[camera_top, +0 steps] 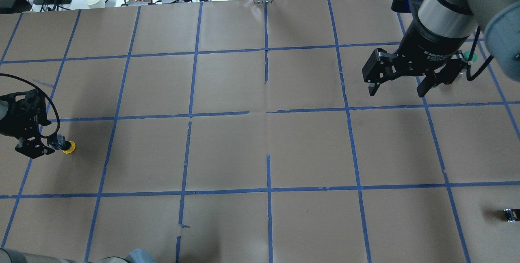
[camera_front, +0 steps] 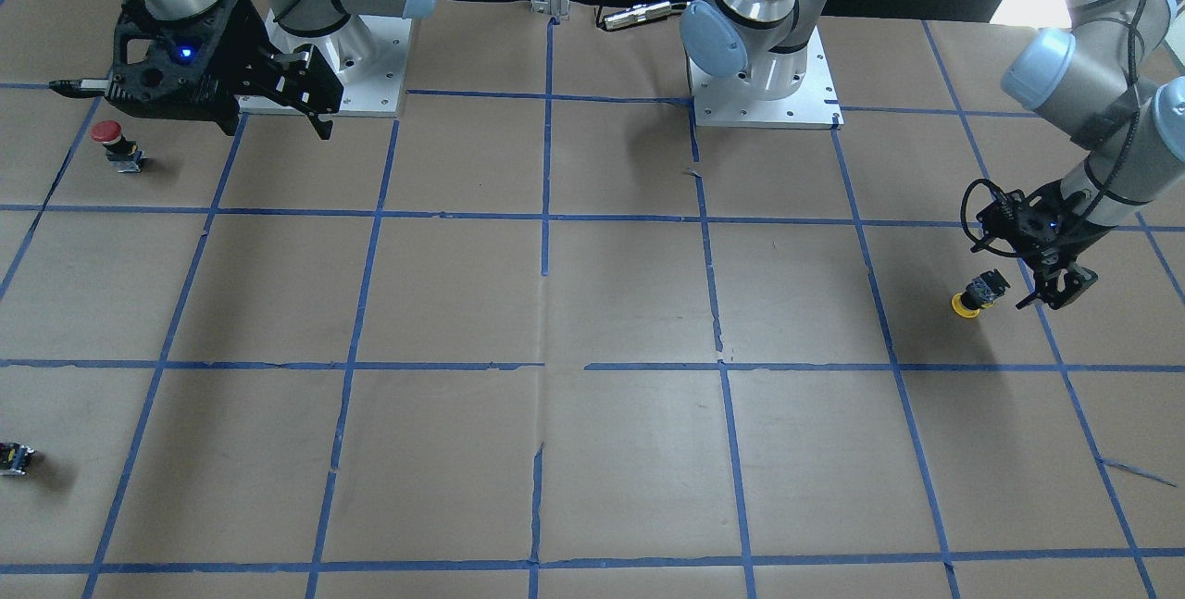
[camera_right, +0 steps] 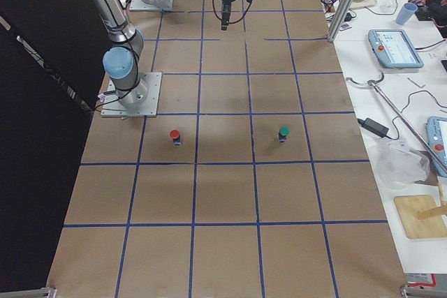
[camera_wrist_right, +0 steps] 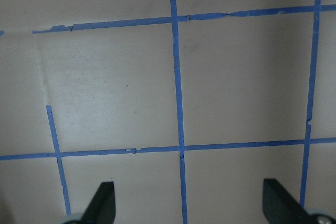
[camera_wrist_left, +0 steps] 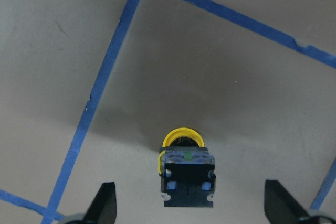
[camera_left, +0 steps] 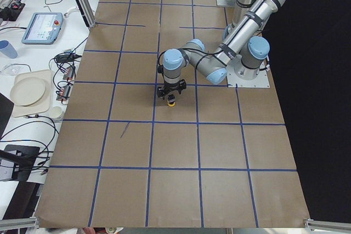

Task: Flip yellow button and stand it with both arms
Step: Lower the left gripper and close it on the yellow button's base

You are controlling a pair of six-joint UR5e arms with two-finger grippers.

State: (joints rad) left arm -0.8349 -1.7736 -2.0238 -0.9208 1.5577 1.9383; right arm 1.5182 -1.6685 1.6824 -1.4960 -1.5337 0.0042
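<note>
Left wrist-mounted view | yellow button (camera_wrist_left: 187,174) lying cap-away between wide-spread jaws of left gripper (camera_front: 1057,292), untouched | right gripper (camera_wrist_right: 192,203) raised over table (camera_wrist_right: 105,77), jaws spread wide

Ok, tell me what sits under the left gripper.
The yellow button, on the brown paper, below the gap between the left gripper's open fingers, untouched. Its black base faces the wrist camera and hides most of the yellow cap.
</note>
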